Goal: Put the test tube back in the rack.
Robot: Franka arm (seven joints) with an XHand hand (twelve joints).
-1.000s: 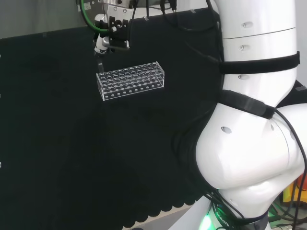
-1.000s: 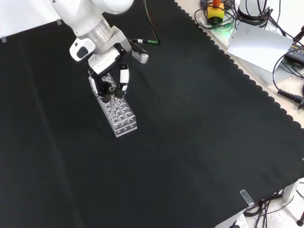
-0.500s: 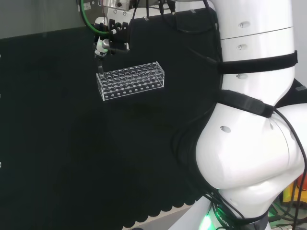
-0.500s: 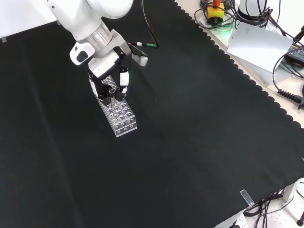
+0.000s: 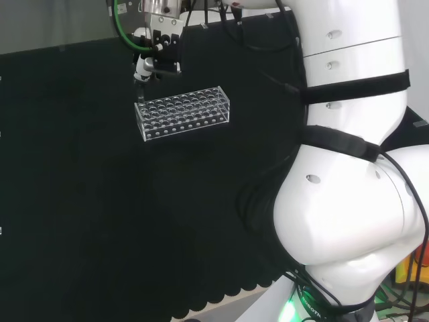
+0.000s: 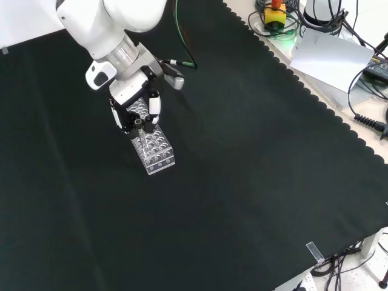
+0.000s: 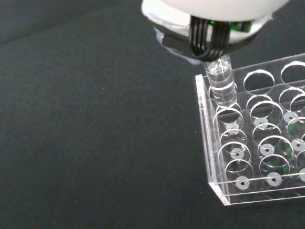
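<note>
Over the end row of the rack (image 7: 257,143), test tube (image 7: 222,83) upright, its lower end just at or barely inside an end hole beside the rack's short wall; hard to say from the wrist view whether already entered or only poised on the rim. Held from above by the hand (image 6: 134,110), fingers (image 6: 154,107) curled close round the tube's upper part, a blurred white piece of the hand covering the tube's top in the wrist view.

Seen from the head view, hand (image 5: 155,59) above the left end of the rack (image 5: 182,112), tube itself too faint to make out there. Seen from the front view, tube (image 6: 139,124) a thin clear stick between the fingers, pointing down at the near end of the rack (image 6: 151,145).

Rack clear, rectangular, many round holes in rows, standing flat on the surface (image 6: 242,182) of black cloth. Other holes near the tube seemingly without tubes. White arm link (image 5: 348,168) large at the head view's right.
</note>
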